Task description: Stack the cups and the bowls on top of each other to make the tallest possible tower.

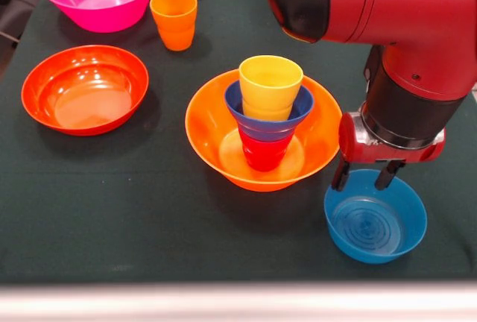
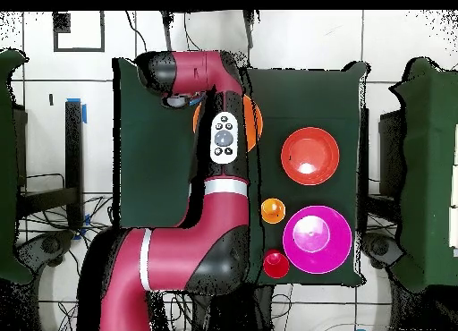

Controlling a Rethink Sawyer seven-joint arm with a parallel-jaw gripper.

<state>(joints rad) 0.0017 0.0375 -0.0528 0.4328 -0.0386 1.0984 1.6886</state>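
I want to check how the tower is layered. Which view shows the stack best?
The front view: the tower shows a red cup, a dark blue cup and a yellow cup, stacked inside the wide orange bowl. Overhead, the arm covers it; only slivers of the orange bowl's rim show.

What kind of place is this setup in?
Probably a robotics lab: a red robot arm works over a dark-covered table, with loose cables on the tiled floor around it.
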